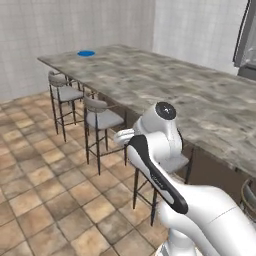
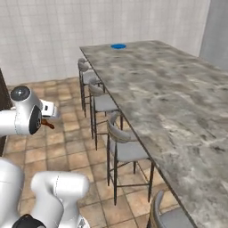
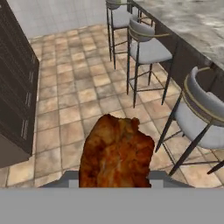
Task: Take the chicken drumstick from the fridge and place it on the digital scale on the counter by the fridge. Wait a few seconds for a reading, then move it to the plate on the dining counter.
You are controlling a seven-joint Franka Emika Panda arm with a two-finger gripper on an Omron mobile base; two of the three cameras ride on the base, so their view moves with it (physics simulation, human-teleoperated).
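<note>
One long dining counter (image 1: 165, 85) dominates both base views: a wide slab with a grey-brown marbled surface, straight edges and a squared far corner; its near end is cut off by the frame. Pale tiled walls (image 1: 75, 25) stand behind it, and the floor (image 1: 35, 175) is laid in square tan and brown tiles with a mottled, stone-like finish. At the upper right of the left base view, a grey metallic edge of the fridge (image 1: 246, 40) is visible, most of it out of frame. A dark brown cabinet (image 3: 15, 100) with horizontal ridged fronts occupies the left side of the hand view. Four stools (image 2: 122, 149) with curved grey backs, grey padded seats and thin dark metal legs stand along the counter side in the right base view, the nearest cropped at the bottom edge; the left base view shows four, one largely hidden behind the white arm. One flat, round, bright blue plate (image 2: 118, 46) lies near the far end of the counter, small at this range. One chicken drumstick (image 3: 116, 153), reddish-brown with a rough, glossy orange-tinted skin, is clamped in the gripper (image 3: 114, 177), held in the air above the floor beside the stools, well apart from the plate. Its lower part is hidden between the fingers. In the right base view only a small brown sliver (image 2: 47, 124) protrudes beside the hand.
</note>
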